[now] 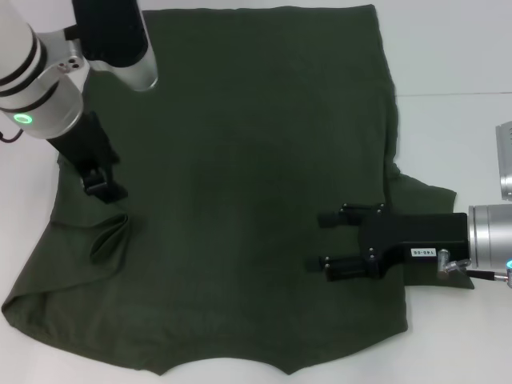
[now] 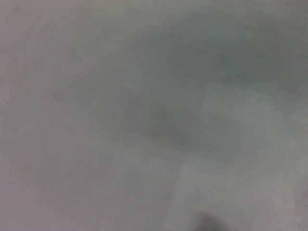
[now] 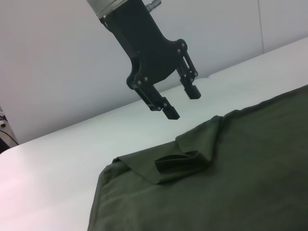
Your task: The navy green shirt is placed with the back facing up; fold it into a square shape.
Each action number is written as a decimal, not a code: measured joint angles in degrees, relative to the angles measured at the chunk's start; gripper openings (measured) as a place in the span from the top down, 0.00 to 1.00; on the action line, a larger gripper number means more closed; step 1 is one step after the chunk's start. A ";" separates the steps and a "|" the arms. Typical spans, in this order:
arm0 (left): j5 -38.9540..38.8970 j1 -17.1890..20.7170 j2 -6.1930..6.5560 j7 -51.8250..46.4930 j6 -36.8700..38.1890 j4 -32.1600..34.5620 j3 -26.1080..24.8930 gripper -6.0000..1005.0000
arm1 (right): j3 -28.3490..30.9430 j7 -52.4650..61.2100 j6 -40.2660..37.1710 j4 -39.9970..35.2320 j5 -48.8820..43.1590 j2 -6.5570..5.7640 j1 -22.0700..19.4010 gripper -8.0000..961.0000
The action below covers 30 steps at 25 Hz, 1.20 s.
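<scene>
The navy green shirt [image 1: 256, 184] lies spread flat on the white table, its collar edge toward me. Its left sleeve is folded inward into a small bunched loop [image 1: 110, 238], also seen as a raised fold [image 3: 180, 161] in the right wrist view. My left gripper [image 1: 104, 189] hangs open just above that fold, touching nothing; the right wrist view shows the same left gripper [image 3: 183, 103] with a clear gap below its fingertips. My right gripper [image 1: 320, 240] is open and empty over the shirt's right side, fingers pointing left. The left wrist view is a grey blur.
White table [image 1: 456, 96] surrounds the shirt on both sides and behind. The right sleeve [image 1: 424, 196] sticks out beside my right arm. A white wall [image 3: 57, 62] stands behind the table in the right wrist view.
</scene>
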 joint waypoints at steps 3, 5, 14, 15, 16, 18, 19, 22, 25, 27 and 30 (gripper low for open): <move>0.02 1.13 1.08 -1.32 -0.99 -0.32 -0.15 0.56 | 0.24 -0.04 -0.20 -0.33 0.17 0.01 -0.30 0.06; 0.01 1.56 1.51 -2.01 -1.08 -0.56 -0.21 0.49 | 0.59 -0.25 -0.71 -0.67 0.48 0.01 -0.50 0.06; -0.02 3.72 1.68 -3.93 -0.94 -3.88 -4.56 0.13 | 3.93 -1.75 -4.33 -3.66 1.24 -0.10 -0.08 0.07; -0.03 3.47 1.60 -4.24 -1.45 -4.77 -4.39 0.09 | 3.99 -1.80 -4.43 -3.87 1.24 -0.15 0.14 0.08; -0.03 3.30 1.54 -4.55 -2.04 -5.60 -4.14 0.08 | 4.01 -1.86 -4.40 -3.96 1.24 -0.23 0.35 0.10; -0.02 3.08 1.33 -5.10 -3.57 -7.12 -3.56 0.08 | 4.03 -2.02 -4.10 -4.13 1.24 -0.32 0.66 0.13; -0.03 3.03 1.24 -5.17 -4.19 -7.71 -3.42 0.08 | 4.05 -2.08 -4.03 -4.23 1.24 -0.34 0.73 0.14; -0.01 2.74 1.23 -5.24 -5.59 -9.08 -3.36 0.08 | 4.18 -2.12 -3.98 -4.44 1.26 -0.42 0.95 0.14; 0.05 2.00 1.90 -6.05 -7.54 -11.46 -2.37 0.08 | 4.36 -2.10 -4.04 -4.45 1.29 -0.61 1.12 0.14; 0.06 1.76 2.16 -6.66 -9.45 -12.87 -1.16 0.08 | 4.58 -2.10 -4.09 -4.46 1.30 -0.67 1.15 0.14; 0.07 1.66 2.19 -6.88 -12.61 -14.49 0.65 0.08 | 4.77 -1.92 -4.13 -4.48 1.32 -0.76 1.17 0.14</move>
